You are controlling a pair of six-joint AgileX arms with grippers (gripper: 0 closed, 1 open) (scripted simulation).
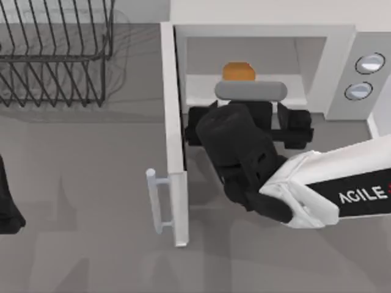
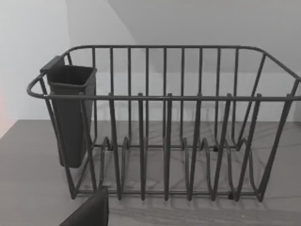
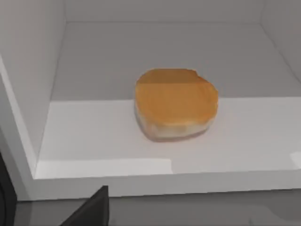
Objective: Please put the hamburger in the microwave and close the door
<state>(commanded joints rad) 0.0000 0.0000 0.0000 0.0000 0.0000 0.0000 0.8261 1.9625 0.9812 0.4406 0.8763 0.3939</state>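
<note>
The small round golden-brown hamburger (image 3: 176,104) sits free on the light grey cavity floor of the large white microwave (image 1: 342,43). My right gripper (image 1: 250,91) hovers at the cavity mouth; I cannot tell its opening. The flat white door (image 1: 174,140) stands open just left of it, nearer my right arm. My left arm is parked at the table's left edge.

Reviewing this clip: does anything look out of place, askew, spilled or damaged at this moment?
Nothing stands out. The hamburger sits flat and whole on the microwave cavity floor, the door is swung open, and the dish rack stands upright. The right gripper is at the cavity mouth; the left arm is at the table's left edge.
</note>
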